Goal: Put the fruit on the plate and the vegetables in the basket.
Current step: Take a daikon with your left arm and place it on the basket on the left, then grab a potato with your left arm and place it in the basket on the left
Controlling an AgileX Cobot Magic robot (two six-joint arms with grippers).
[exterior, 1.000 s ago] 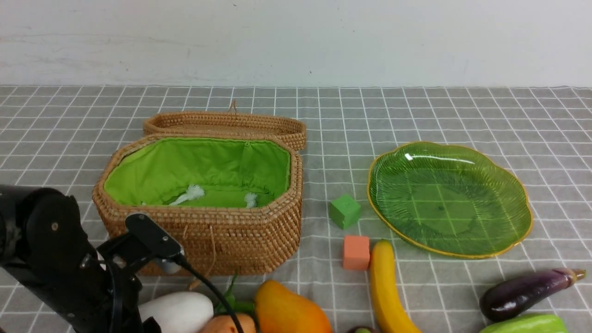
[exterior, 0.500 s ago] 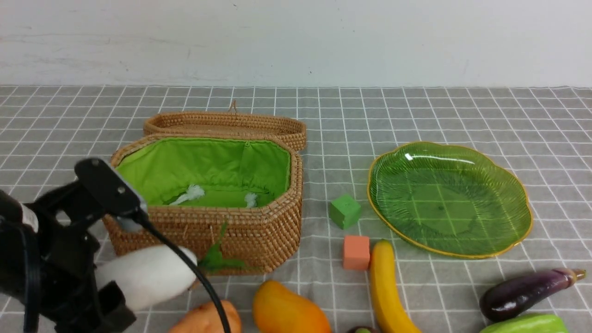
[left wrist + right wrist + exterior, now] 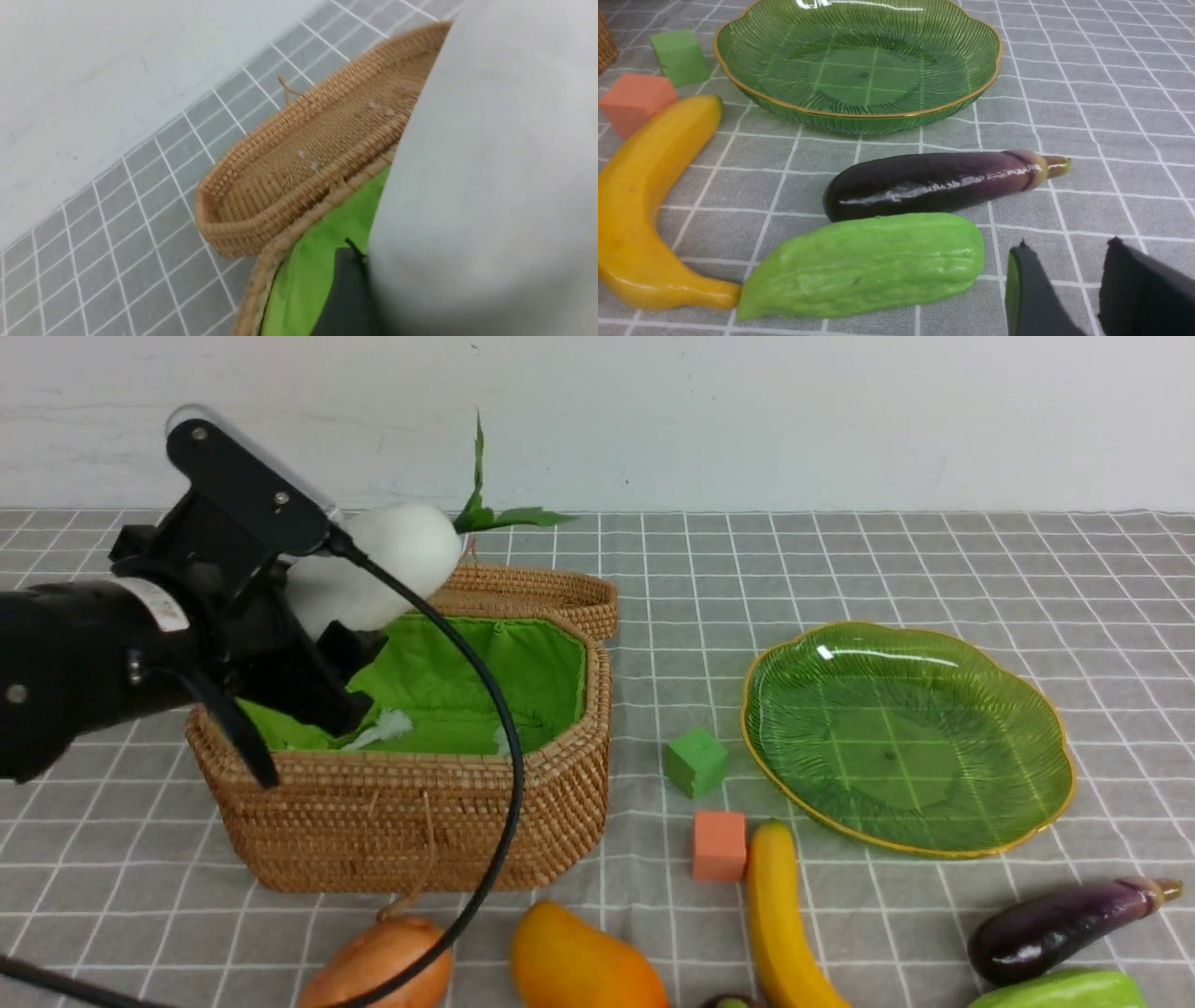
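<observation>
Front view: the left gripper (image 3: 341,593) is clamped on the white radish (image 3: 392,555), which is raised above the rear part of the basket (image 3: 411,821), its green leaves pointing up and to the right. The basket stands open, showing its green lining (image 3: 485,681), and the lid (image 3: 541,588) lies behind it.

Left wrist view: the radish (image 3: 490,186) fills the right side of the frame beside 1 dark finger (image 3: 345,298), above the lining (image 3: 308,270) and lid (image 3: 303,158).

The plate (image 3: 934,847) sits to the right of the basket. A green cube (image 3: 695,761) and an orange cube (image 3: 719,845) lie between the 2.

Along the near edge of the cloth (image 3: 840,569), from left to right, lie the onion (image 3: 378,961), mango (image 3: 579,961), mangosteen (image 3: 733,1001) (only its top is in view), banana (image 3: 780,915), eggplant (image 3: 1055,924) and gourd (image 3: 1064,989).

Right wrist view: the right gripper (image 3: 1083,298) has its jaws partly apart and free. It hovers just beside the gourd (image 3: 868,261), near the eggplant (image 3: 934,184).
</observation>
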